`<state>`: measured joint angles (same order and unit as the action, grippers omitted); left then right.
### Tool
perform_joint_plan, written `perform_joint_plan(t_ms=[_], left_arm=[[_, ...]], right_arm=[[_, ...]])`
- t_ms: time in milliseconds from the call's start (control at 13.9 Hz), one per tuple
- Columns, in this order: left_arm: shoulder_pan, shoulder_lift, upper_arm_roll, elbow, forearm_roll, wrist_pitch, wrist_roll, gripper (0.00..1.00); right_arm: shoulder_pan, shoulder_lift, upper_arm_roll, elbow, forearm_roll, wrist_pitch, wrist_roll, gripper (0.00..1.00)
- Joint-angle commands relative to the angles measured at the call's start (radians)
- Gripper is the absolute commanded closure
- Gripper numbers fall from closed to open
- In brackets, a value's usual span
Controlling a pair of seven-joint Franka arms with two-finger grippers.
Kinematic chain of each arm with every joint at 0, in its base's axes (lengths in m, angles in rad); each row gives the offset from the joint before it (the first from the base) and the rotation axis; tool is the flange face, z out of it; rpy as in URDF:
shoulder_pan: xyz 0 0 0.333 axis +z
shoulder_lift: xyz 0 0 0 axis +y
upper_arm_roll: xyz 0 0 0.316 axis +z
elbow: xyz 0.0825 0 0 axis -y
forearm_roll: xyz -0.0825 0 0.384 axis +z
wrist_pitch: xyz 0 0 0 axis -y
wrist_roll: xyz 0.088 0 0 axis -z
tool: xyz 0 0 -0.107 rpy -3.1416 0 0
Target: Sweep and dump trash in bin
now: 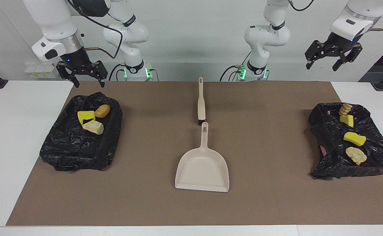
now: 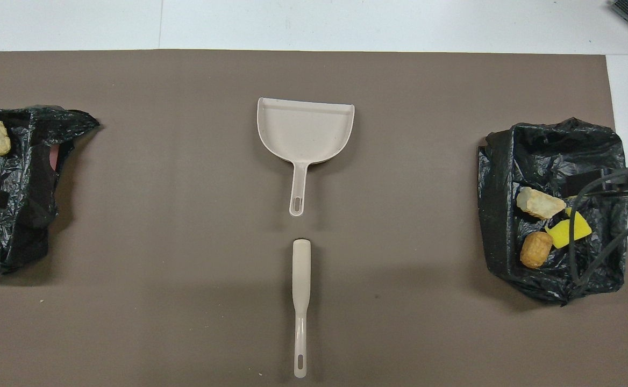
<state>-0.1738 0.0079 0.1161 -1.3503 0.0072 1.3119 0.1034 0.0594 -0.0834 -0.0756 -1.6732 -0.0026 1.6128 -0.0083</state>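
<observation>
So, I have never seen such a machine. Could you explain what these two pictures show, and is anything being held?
Two robot arms work at a table. One picture faces them; the other looks down from above them. The left gripper and right gripper hang open and empty, each above its own end of the table. On the brown mat lie a dustpan and a brush, end to end. Two black bags at the ends hold the trash, yellow and brown pieces.

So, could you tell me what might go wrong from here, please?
1. The trash lies on crumpled black bags; a brush may snag the plastic.
2. The brush and dustpan lie end to end, so grabbing one may nudge the other.
3. Both grippers hang empty.
</observation>
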Motion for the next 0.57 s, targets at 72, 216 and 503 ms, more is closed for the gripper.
perform_joint_plan(t_ms=[72, 216, 503], left_arm=[[0.019, 0.0, -0.007, 0.042, -0.024, -0.011, 0.016, 0.0], [0.02, -0.025, -0.006, 0.005, -0.023, 0.015, 0.015, 0.0], [0.02, -0.026, -0.006, 0.002, -0.022, 0.017, 0.012, 0.0]], right_arm=[[-0.006, -0.007, 0.0, 0.004, 0.023, -0.018, -0.016, 0.0], [-0.004, -0.007, 0.0, 0.004, 0.024, -0.016, -0.016, 0.0], [0.002, -0.006, 0.0, 0.004, 0.024, -0.016, -0.016, 0.0]])
